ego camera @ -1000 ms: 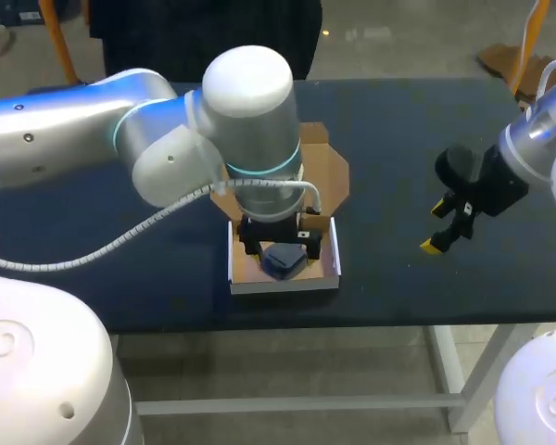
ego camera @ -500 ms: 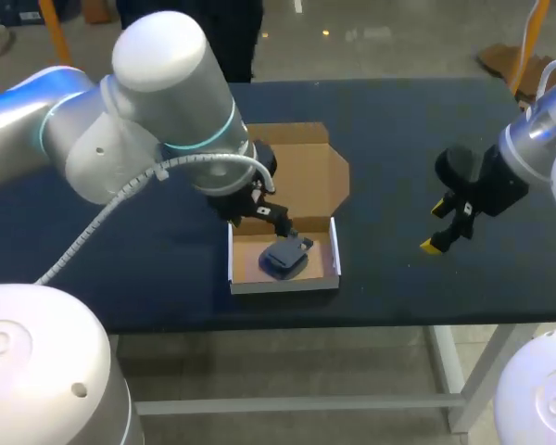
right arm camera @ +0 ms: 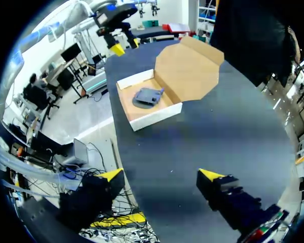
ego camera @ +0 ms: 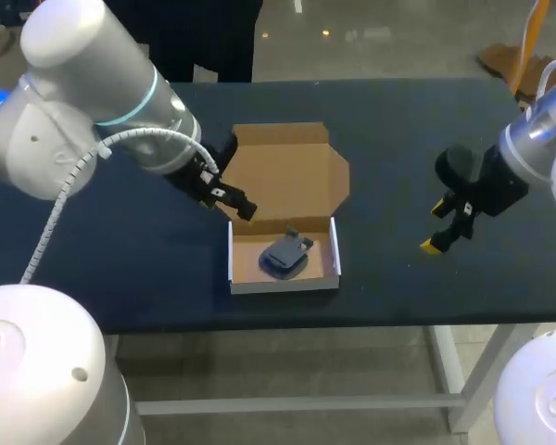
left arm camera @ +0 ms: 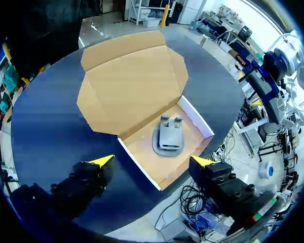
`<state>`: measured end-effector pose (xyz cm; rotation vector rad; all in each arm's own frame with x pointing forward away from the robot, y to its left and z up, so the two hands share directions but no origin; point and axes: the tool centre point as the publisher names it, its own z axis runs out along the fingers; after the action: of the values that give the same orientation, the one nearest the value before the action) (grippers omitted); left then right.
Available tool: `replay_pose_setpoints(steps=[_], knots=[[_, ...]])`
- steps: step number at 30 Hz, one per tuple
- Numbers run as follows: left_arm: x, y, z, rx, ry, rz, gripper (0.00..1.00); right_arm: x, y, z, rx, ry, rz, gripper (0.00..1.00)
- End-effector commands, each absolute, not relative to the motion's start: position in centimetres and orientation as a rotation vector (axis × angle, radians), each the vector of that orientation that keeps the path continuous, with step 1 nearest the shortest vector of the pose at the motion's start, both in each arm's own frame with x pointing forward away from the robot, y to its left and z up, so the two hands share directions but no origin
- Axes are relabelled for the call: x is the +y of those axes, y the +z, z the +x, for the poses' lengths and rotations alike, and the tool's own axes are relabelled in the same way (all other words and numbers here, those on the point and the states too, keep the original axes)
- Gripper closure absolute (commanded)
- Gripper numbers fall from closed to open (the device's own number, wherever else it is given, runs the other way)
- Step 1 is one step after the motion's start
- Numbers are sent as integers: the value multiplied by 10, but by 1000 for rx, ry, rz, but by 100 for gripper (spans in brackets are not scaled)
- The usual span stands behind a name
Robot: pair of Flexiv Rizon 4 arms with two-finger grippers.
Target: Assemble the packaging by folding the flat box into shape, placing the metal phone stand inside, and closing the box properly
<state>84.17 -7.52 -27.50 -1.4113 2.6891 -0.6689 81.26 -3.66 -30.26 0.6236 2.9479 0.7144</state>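
Grey stand (left arm camera: 168, 140), ahead of left end effector (left arm camera: 153, 160)

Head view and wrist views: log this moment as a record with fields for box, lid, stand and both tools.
box: folded up, walls standing
lid: open, flat behind the box
phone stand: inside the box, on its floor
left tool: open, empty, at the box's rear left corner
right tool: open, empty, right of the box
left to do: close the lid

A robotics lab: a bulky white-and-grey left robot arm (ego camera: 83, 102) and a matching right robot arm (ego camera: 542, 139) flank a dark blue tabletop (ego camera: 389, 287).
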Motion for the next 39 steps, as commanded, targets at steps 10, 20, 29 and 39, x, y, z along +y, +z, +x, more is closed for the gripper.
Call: replay_pose_setpoints(steps=[10,20,29,39], knots=[[-63,-277,838,2673,-757,-1382,0,-38,-301,812,2950,722,620,0],[-45,-274,845,2676,-905,-1248,0,-16,-289,842,3023,665,510,0],[-23,-283,873,2693,-1004,-1151,0,-4,-276,861,3079,658,470,0],[-8,-299,912,2707,-1070,-1074,0,12,-261,876,3118,630,409,0]])
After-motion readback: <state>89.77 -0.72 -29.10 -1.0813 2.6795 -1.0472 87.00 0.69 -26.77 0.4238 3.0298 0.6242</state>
